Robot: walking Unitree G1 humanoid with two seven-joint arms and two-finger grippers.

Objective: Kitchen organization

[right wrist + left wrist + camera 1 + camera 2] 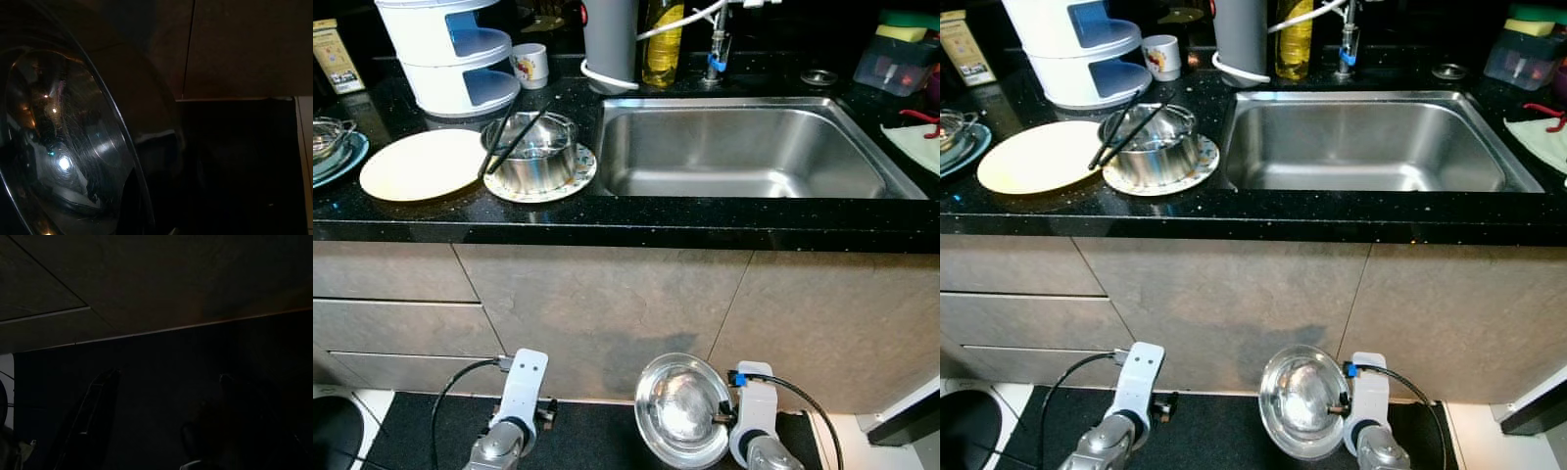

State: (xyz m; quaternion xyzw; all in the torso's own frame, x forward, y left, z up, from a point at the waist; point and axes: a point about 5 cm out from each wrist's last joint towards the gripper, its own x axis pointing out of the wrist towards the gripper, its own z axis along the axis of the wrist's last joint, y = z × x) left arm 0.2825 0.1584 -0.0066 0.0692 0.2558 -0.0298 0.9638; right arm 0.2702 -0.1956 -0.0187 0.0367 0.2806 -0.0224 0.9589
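My right gripper (724,415) is shut on the rim of a steel bowl (682,409), held low in front of the grey cabinet, below the counter edge; the bowl (58,147) stands tilted on edge, its shiny inside facing up. My left gripper (166,387) hangs low at the left, open and holding nothing. Up on the black counter (636,223), a second steel bowl (532,157) with black chopsticks (514,135) across it sits on a patterned plate (570,176), with a cream plate (423,164) beside it. The steel sink (744,157) holds nothing.
A white tiered container (450,54), a mug (530,65), a grey cylinder (610,39) and an oil bottle (663,39) line the back. At far left a glass bowl (328,137) sits on a teal plate. A plastic box (898,61) and a cloth (920,145) lie right.
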